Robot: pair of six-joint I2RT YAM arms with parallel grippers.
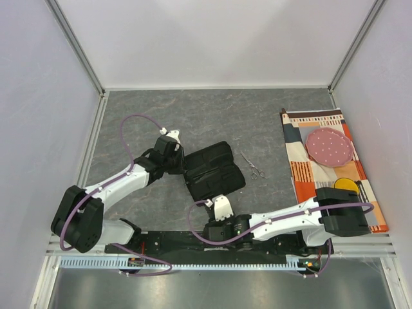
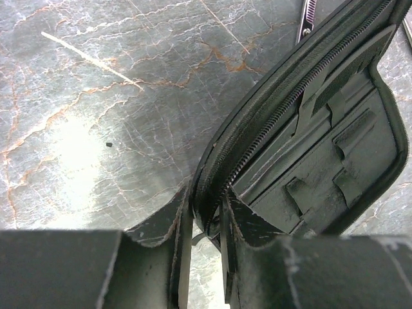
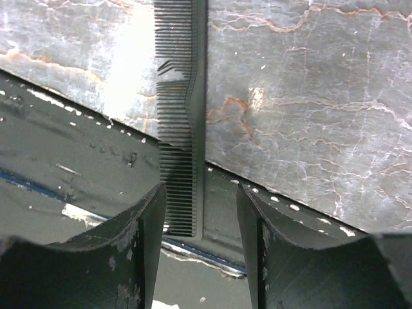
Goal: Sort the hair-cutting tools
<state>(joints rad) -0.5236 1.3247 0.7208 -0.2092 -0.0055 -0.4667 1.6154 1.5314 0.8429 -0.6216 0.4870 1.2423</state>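
The black pouch (image 1: 209, 170) lies open in the middle of the table. My left gripper (image 1: 175, 156) is shut on its left zipper edge (image 2: 212, 187). A toothed black tool (image 2: 351, 67) sits in one of its pockets. One pair of slim silver scissors (image 1: 255, 167) lies just right of the pouch, and its tip shows in the left wrist view (image 2: 308, 14). The flat black comb (image 3: 183, 122) lies across the table's near edge. My right gripper (image 3: 199, 212) is open, one finger on each side of the comb's near end. A second pair of scissors is not in view.
A patterned cloth (image 1: 302, 138) lies at the right with a pink dotted disc (image 1: 329, 147) and a yellow object (image 1: 347, 185) on it. White walls enclose the table. A black rail (image 1: 193, 241) runs along the near edge under the right gripper (image 1: 217, 205).
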